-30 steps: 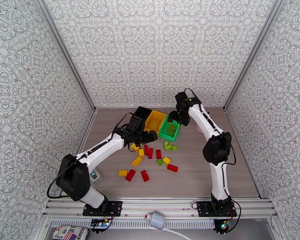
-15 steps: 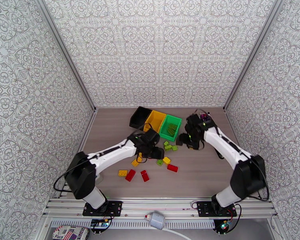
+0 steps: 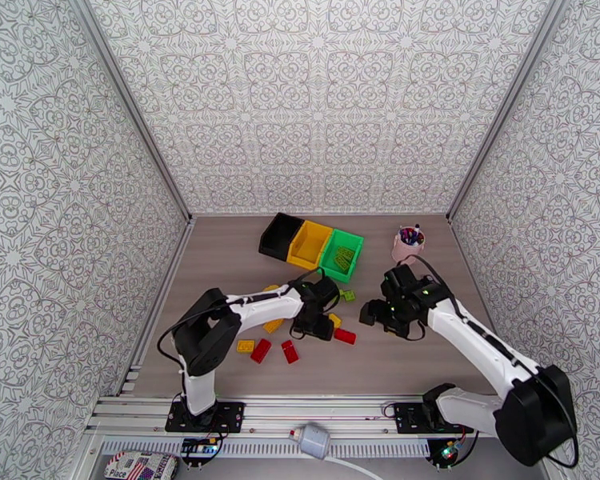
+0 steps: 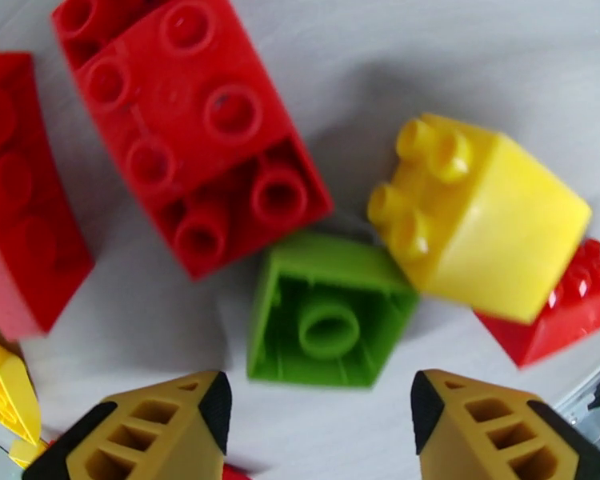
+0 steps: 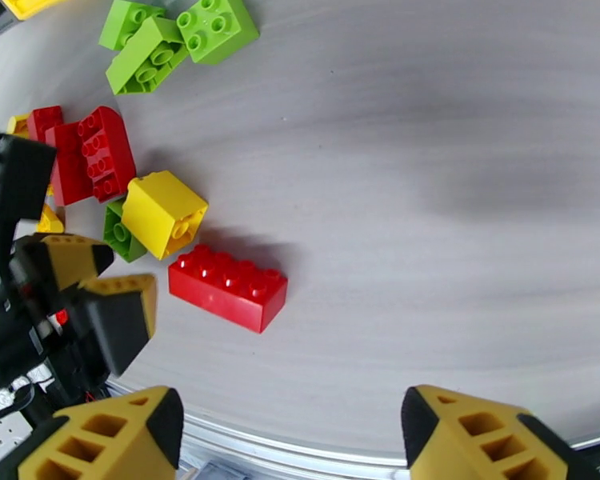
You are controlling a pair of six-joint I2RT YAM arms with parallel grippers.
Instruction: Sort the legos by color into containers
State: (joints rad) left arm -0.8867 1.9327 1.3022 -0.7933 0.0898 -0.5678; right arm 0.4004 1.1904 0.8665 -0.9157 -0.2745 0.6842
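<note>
The legos lie in a loose pile in front of three containers: black [image 3: 278, 234], yellow [image 3: 310, 243] and green [image 3: 341, 254], the green one holding green bricks. My left gripper [image 3: 320, 322] is down in the pile, open. An upside-down green brick [image 4: 326, 322] lies just beyond its fingertips [image 4: 212, 403], with a red brick [image 4: 196, 130] and a yellow brick [image 4: 476, 218] beside it. My right gripper [image 3: 370, 314] hovers open to the right of the pile. A long red brick [image 5: 228, 288] lies ahead of it, and the left gripper [image 5: 100, 283] shows to its left.
A pink cup of pens [image 3: 408, 243] stands at the back right. Three green bricks [image 5: 180, 34] lie near the green bin. Red [image 3: 261, 350] and yellow [image 3: 245, 346] bricks sit toward the front left. The metal rail [image 3: 316, 410] borders the near edge.
My left gripper came down from beside the bins into the pile and its jaws narrowed. My right arm swung from the green bin toward the front, uncovering the pink cup.
</note>
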